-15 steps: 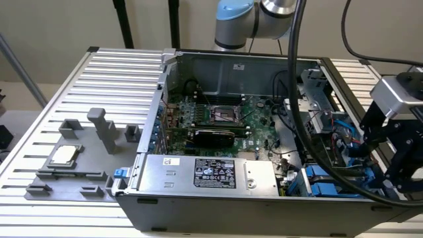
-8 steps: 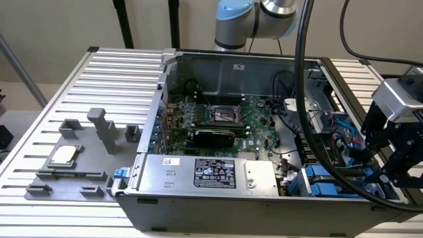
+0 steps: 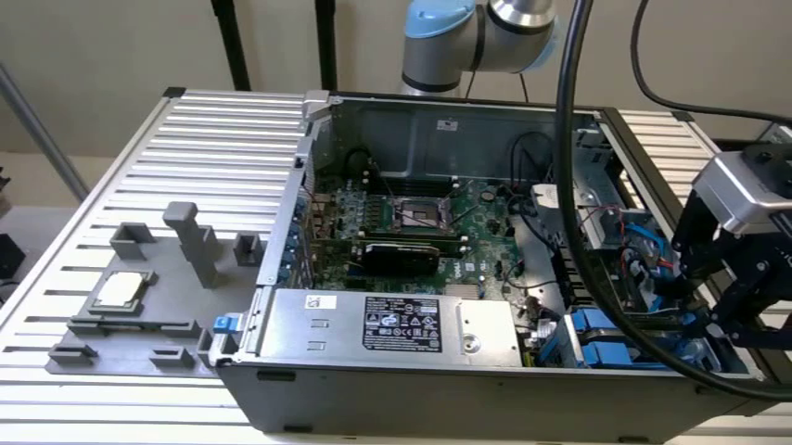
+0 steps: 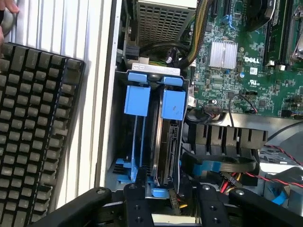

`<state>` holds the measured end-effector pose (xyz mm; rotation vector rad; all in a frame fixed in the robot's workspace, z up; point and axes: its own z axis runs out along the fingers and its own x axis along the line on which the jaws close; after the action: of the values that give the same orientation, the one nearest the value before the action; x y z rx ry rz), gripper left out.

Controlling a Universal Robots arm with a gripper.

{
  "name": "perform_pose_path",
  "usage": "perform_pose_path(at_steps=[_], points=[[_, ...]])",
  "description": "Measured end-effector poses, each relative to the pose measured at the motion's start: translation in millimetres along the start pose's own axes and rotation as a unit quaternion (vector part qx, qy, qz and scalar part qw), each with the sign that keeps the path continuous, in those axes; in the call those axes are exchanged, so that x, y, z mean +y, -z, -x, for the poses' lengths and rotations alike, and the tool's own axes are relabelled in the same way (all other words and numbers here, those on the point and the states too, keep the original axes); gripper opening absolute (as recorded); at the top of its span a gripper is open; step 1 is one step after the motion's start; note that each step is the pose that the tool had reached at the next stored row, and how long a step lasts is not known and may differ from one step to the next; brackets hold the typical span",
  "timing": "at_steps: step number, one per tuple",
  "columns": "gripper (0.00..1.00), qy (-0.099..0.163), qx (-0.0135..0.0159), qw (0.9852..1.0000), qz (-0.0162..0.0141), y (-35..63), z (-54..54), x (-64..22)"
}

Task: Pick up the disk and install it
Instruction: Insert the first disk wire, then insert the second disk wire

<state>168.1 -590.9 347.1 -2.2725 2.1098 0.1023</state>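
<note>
The disk (image 4: 168, 142) stands on edge in the right slot of the drive bay (image 4: 142, 78), its grey side showing between bright blue carrier tabs (image 4: 173, 104). An empty blue carrier (image 4: 137, 99) fills the slot beside it. My gripper (image 4: 168, 190) hovers over the disk's near end, its two black fingers (image 4: 138, 201) standing apart on either side of it, open. In the exterior view my gripper (image 3: 733, 311) hangs above the case's corner on the exterior view's right, just over the blue drive bay (image 3: 609, 338).
The open computer case (image 3: 310, 167) holds a motherboard (image 3: 415, 218), a power supply (image 3: 396, 324) and loose cables (image 3: 563, 139). A grey fixture with a square chip (image 3: 124, 289) lies on the slatted table. A black keyboard (image 4: 33, 132) and a hand (image 4: 7, 7) lie beside the case.
</note>
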Motion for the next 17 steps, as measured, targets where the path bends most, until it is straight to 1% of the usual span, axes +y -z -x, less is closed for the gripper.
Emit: perform_pose_path(at_steps=[1,9,12,17], points=[[0.00,0.000,-0.0013,1.0000,-0.0001,-0.2,0.3,0.0],[0.00,0.002,-0.0068,1.0000,-0.0008,-0.9,2.2,-0.4],[0.00,0.003,-0.0074,1.0000,-0.0009,-0.9,2.8,-0.5],[0.00,0.003,-0.0075,1.0000,-0.0009,-1.0,3.3,-0.5]])
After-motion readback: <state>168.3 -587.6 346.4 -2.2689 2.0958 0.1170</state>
